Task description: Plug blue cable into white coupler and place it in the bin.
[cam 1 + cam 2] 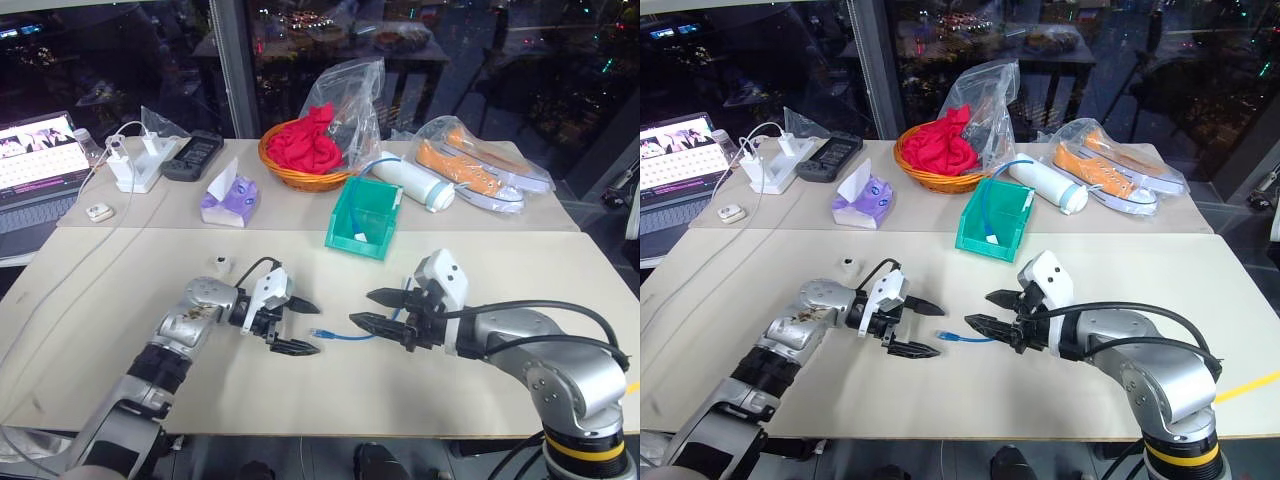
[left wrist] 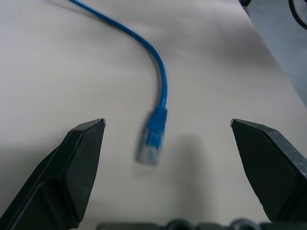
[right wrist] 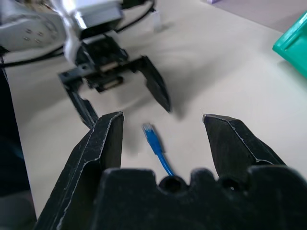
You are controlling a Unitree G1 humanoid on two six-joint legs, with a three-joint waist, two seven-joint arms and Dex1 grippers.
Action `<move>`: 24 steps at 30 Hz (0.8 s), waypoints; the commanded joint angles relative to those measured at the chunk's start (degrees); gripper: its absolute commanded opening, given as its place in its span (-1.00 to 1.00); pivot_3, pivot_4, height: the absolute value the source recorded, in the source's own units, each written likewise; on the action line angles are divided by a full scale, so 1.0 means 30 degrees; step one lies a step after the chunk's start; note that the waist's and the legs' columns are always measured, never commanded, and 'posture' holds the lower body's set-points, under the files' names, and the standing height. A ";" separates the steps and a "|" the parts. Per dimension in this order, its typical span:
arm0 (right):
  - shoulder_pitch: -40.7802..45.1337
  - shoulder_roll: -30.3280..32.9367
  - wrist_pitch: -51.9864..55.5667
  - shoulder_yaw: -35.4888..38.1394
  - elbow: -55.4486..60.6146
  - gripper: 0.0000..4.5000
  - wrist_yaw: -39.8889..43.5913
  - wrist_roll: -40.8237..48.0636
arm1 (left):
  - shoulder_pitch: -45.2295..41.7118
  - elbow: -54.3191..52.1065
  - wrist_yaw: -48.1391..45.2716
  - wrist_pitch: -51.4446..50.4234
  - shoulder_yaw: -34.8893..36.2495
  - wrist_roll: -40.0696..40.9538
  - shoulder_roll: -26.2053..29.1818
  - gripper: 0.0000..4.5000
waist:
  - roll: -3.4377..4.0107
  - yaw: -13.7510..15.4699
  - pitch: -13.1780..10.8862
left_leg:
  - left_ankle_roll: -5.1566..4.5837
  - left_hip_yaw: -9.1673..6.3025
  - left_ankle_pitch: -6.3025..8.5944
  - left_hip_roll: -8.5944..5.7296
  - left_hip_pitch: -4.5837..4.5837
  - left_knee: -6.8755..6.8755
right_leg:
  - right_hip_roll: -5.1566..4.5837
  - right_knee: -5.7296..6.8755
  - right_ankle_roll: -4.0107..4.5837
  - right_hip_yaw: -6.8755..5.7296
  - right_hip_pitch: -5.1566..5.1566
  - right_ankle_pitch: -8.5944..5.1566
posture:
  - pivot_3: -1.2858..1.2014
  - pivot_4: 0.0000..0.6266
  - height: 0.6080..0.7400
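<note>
Blue cable lies flat on the worktop, between the two hands. Its plug end points at the left hand; the other end runs under the right hand.

Left hand: fingers wide apart, empty, plug just ahead of the gap. Right hand: fingers apart, nothing clamped, the cord passing beneath them.

White coupler stands alone on the worktop, behind the left arm, well apart from the cable.

Handling, my judgement: cable is light and limp, will sag and swing if lifted by the cord. The plug is small, hard and probably slippery. Best hold is on the cord just behind the plug, so the tip stays free for the socket. Coupler is tiny and light, likely to skid or tip when pushed; it needs a firm pinch across its sides.

Containers: teal bin, near the middle, holds what looks like another blue cord. Orange wicker basket holds a red cloth.
</note>
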State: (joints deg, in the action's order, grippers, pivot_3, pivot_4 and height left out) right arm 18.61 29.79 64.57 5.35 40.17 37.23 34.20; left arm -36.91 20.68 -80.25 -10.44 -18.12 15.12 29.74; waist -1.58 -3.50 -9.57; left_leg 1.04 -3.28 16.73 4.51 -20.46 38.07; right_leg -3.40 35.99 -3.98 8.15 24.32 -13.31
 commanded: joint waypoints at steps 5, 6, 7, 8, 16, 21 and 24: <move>-0.0204 0.0261 0.0504 0.0924 0.1318 0.41 -0.1395 0.1341 | -0.0452 0.1968 -0.1627 0.1529 -0.0484 -0.1395 0.0192 0.11 | 0.0000 -0.0042 0.0000 | -0.0002 -0.0001 0.0001 0.0000 0.0001 0.0000 | 0.0000 -0.0001 0.0000 0.0000 0.0000 -0.0001 | 0.03 -0.52 0.75; -0.0162 0.0294 0.0504 0.0967 0.1328 0.41 -0.1529 0.1461 | -0.0462 0.2068 -0.1717 0.1608 -0.0455 -0.1459 0.0176 -0.06 | 0.0000 -0.0030 0.0000 | -0.0002 -0.0002 0.0001 0.0000 -0.0002 0.0000 | 0.0001 0.0000 0.0000 -0.0001 0.0003 -0.0001 | 0.03 -0.52 0.75; -0.0121 0.0321 0.0506 0.1000 0.1323 0.41 -0.1655 0.1586 | -0.0479 0.2140 -0.1763 0.1642 -0.0392 -0.1500 0.0133 -0.24 | 0.0000 -0.0025 0.0000 | -0.0002 -0.0004 0.0001 0.0000 0.0002 0.0000 | 0.0000 0.0000 0.0000 -0.0001 -0.0001 -0.0001 | 0.03 -0.52 0.75; -0.0092 0.0353 0.0493 0.1012 0.1316 0.41 -0.1756 0.1679 | -0.0493 0.2205 -0.1795 0.1679 -0.0337 -0.1546 0.0097 -0.36 | 0.0000 -0.0021 0.0000 | -0.0002 -0.0004 0.0001 0.0000 0.0003 0.0000 | 0.0000 -0.0001 0.0000 0.0000 -0.0004 -0.0002 | 0.03 -0.52 0.75; -0.0105 0.0654 0.0384 0.0801 0.1187 0.41 -0.2260 0.2240 | -0.0494 0.2341 -0.1551 0.1771 -0.0157 -0.1820 -0.0239 -0.96 | 0.0000 0.0003 0.0000 | -0.0004 -0.0005 0.0002 0.0001 0.0002 0.0000 | 0.0000 0.0000 -0.0001 -0.0001 -0.0004 -0.0003 | 0.03 -0.52 0.75; -0.0488 0.0379 0.0982 0.1276 0.1211 0.41 -0.2731 0.3122 | -0.0231 0.1876 -0.0911 0.1622 0.0286 -0.1646 -0.0407 -0.96 | 0.0000 0.0064 0.0000 | -0.0003 -0.0005 0.0002 0.0000 0.0001 0.0000 | 0.0000 -0.0002 -0.0002 0.0000 -0.0006 -0.0003 | 0.03 -0.52 0.75; -0.2104 -0.0165 0.1814 0.2915 0.1737 0.41 -0.3121 0.5462 | -0.0009 0.0742 0.0265 0.1284 0.1317 -0.0852 -0.0794 -0.96 | -0.0001 0.0180 0.0000 | -0.0004 -0.0008 0.0002 0.0000 -0.0002 0.0000 | -0.0001 -0.0004 -0.0002 0.0000 -0.0005 -0.0003 | 0.03 -0.52 0.75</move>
State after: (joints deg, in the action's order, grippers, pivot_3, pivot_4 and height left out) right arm 14.48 30.18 68.37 10.10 42.61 28.61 45.37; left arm -37.28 26.44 -81.89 -6.31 -17.31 10.57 27.77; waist -1.59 -2.96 -9.57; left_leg 1.03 -3.31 16.74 4.52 -20.49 38.07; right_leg -3.40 35.95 -3.98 8.14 24.31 -13.32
